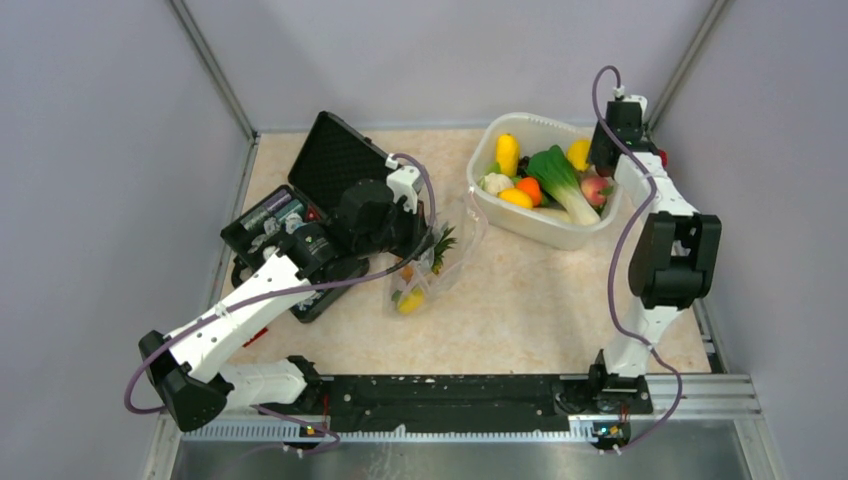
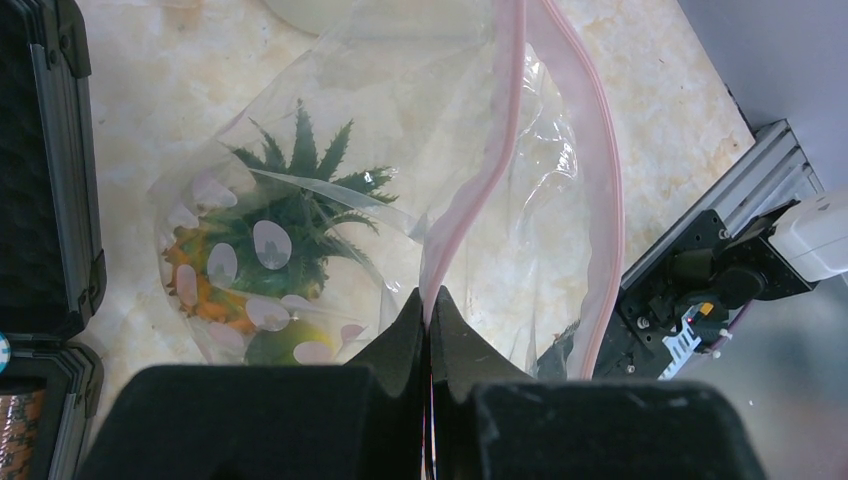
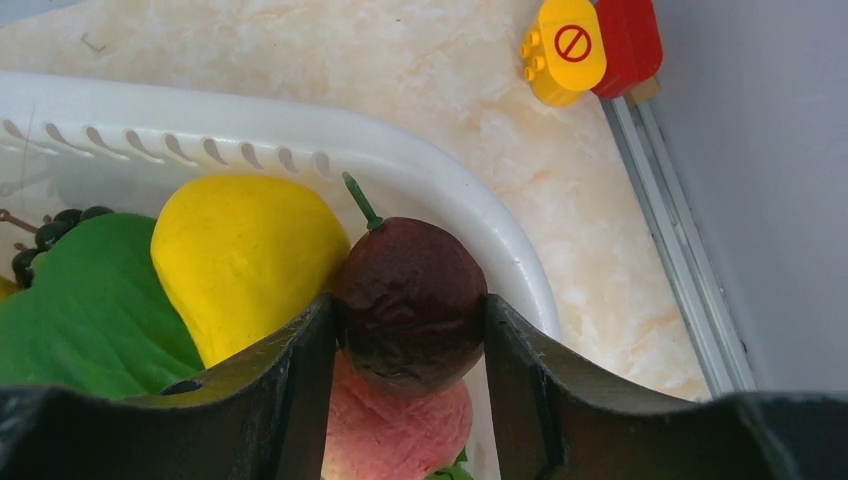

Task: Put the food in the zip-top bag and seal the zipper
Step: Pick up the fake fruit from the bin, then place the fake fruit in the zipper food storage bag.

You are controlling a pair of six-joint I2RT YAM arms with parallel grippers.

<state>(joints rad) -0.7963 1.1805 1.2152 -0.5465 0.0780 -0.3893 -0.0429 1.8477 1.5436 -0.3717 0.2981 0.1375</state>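
Right wrist: right pincer (image 3: 405,315) clamped on dark plum (image 3: 410,290) at white tub (image 3: 420,170) rim, touching yellow mango (image 3: 240,260), peach (image 3: 400,435) beneath. Yellow block (image 3: 565,45) on tabletop (image 3: 450,80) bears red prohibition symbol. Left pincer (image 2: 428,310) pinched on zipper (image 2: 478,180) of zip-top bag (image 2: 380,100); pineapple (image 2: 290,230) inside.

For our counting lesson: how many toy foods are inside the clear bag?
2. A pineapple lies in the bag, and a yellow fruit sits beside its body. Others may be hidden by the crinkled, glaring plastic.
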